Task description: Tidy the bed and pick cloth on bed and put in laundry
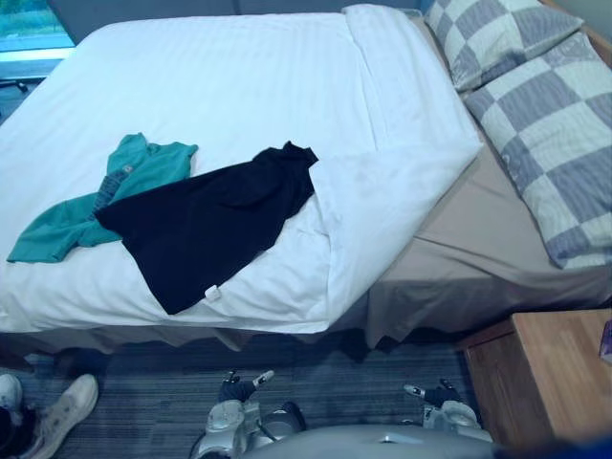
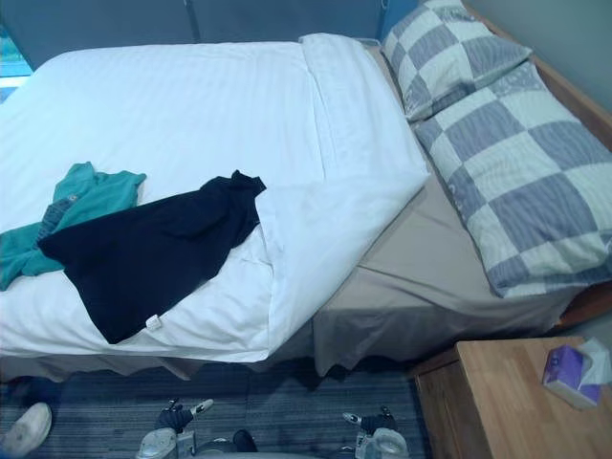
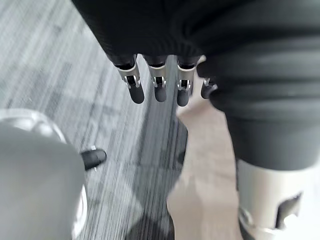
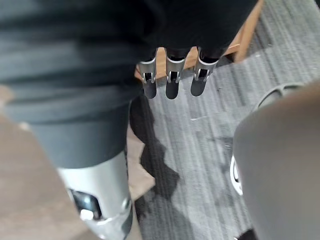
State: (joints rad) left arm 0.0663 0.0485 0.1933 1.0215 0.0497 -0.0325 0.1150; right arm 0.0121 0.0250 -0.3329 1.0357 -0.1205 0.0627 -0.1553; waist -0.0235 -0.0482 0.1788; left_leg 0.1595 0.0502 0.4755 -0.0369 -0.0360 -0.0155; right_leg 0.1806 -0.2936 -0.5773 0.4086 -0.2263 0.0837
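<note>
Beside the bed, nightstand and shoe; left robot hand, right robot hand hang seemingly relaxed.

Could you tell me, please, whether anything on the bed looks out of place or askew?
Yes. A black garment and a teal garment lie crumpled on the white duvet, the black one overlapping the teal. The duvet's corner by the pillows sits skewed, baring the taupe sheet.
</note>
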